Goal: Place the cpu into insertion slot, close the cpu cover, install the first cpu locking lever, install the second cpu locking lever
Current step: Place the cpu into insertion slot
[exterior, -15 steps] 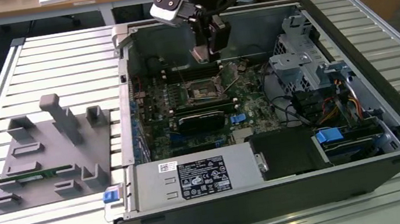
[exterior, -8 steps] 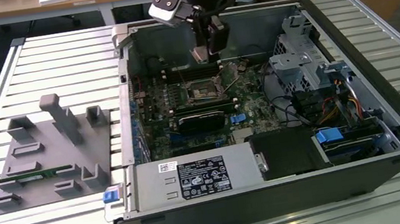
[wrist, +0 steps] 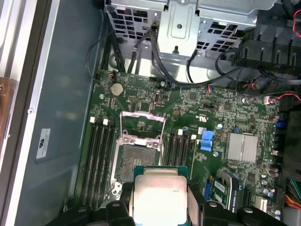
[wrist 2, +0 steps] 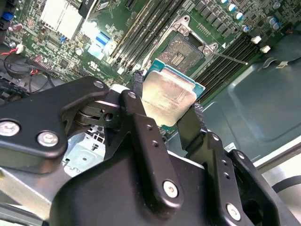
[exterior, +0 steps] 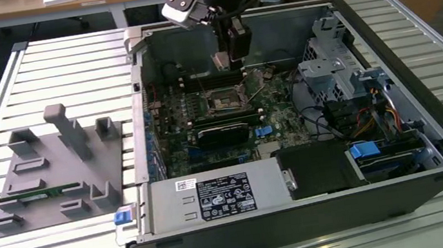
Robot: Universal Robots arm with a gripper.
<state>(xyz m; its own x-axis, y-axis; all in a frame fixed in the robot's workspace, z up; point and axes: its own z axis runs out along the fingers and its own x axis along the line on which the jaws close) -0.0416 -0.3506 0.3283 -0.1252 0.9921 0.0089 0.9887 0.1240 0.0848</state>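
My gripper (exterior: 234,54) hangs inside the open computer case, shut on the cpu (wrist 2: 168,96), a flat square chip with a dull silvery-tan top and green edge. Its black fingers (wrist 2: 141,127) clamp two opposite sides of the chip. The cpu (wrist: 159,193) is held in the air, a little off to one side of the insertion slot (wrist: 137,162), not touching it. The square slot (exterior: 225,100) lies bare with its dark centre showing (wrist 2: 181,52). The cpu cover (wrist: 142,139) stands raised at the slot's edge, and a thin locking lever (wrist 2: 230,57) sticks out beside it.
Long memory slots (wrist: 96,160) flank the socket. A black card (exterior: 223,133), the power supply (exterior: 206,198) and a metal drive cage (exterior: 332,76) with cables crowd the case. A grey fixture block (exterior: 54,167) sits on the slatted table at the exterior view's left.
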